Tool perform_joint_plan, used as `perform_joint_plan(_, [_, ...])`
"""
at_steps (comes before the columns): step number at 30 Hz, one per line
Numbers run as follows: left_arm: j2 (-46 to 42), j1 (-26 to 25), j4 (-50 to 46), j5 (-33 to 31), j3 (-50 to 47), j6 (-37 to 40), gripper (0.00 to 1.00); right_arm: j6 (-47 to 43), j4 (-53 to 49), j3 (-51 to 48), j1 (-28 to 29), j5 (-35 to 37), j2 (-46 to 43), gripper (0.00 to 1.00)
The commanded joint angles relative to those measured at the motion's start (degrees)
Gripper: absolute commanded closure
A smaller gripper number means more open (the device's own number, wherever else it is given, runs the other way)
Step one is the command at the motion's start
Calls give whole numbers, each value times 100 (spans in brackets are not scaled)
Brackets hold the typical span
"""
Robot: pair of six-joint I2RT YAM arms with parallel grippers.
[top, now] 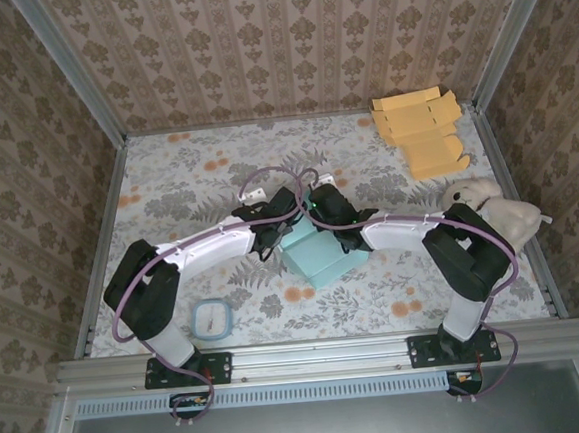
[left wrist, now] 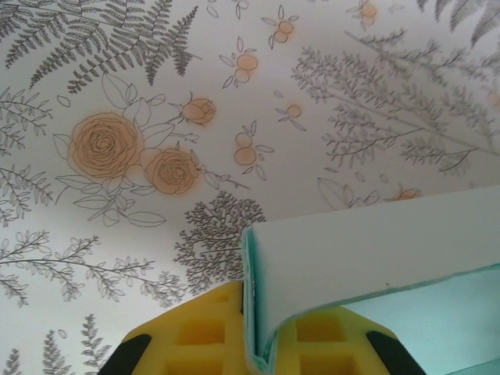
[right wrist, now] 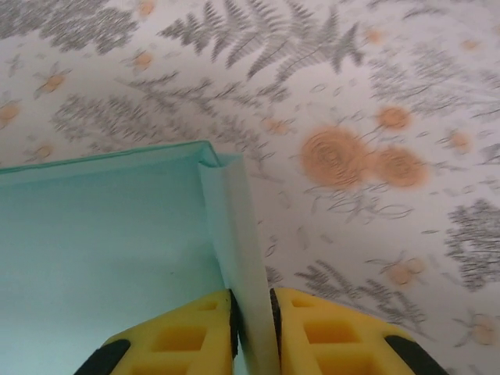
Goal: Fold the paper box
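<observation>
A teal paper box (top: 318, 254) lies mid-table between both arms. My left gripper (top: 274, 233) is at the box's left side, my right gripper (top: 335, 216) at its far right corner. In the left wrist view the yellow fingers (left wrist: 203, 332) are shut on a folded-over wall of the teal box (left wrist: 375, 246). In the right wrist view the yellow fingers (right wrist: 324, 332) pinch an upright side wall (right wrist: 238, 242) next to the box's inner corner, with the teal floor of the box (right wrist: 101, 250) on the left.
A flat orange box blank (top: 420, 128) lies at the back right. A beige plush toy (top: 489, 206) sits by the right edge. A small square white and blue object (top: 211, 318) lies near the front left. The floral tablecloth (top: 187, 184) covers the table.
</observation>
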Motion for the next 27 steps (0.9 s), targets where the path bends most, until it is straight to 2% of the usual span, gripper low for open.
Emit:
perform_joint_plan(1, [-54,-58,-662,-307,72,-471,100,-14,-512,67,-163,2182,245,81])
perform_joint_plan(3, [-118,-61,-741,-389,27,-650,100,-66,-564,77,-163,2682,317,80])
perform_joint_plan(5, [-150,-55,-813,-432,32,-714,100,-88,-598,87,-172,2837,357,80])
perform_joint_plan(10, [-164,-62,-727,-365,32,-673,100,74,-580,77,-167,2506,369,80])
perform_joint_plan(12, [-152,-77,-655,-311,33,-634,100,183,-442,-13,-171,2096,312,79])
perform_joint_plan(15, [-135,-110,-467,-195,22,-449,100,170,438,-385,-323,391,100,72])
perform_joint_plan(18, [-112,-139,-423,-164,41,-351,100,416,608,-407,-519,-567,15,69])
perform_joint_plan(25, [-62,-152,-401,-164,14,-303,100,513,782,-457,-694,-723,-56,70])
perform_joint_plan(27, [-29,-151,-375,-133,27,-271,100,542,839,-445,-755,-782,-15,67])
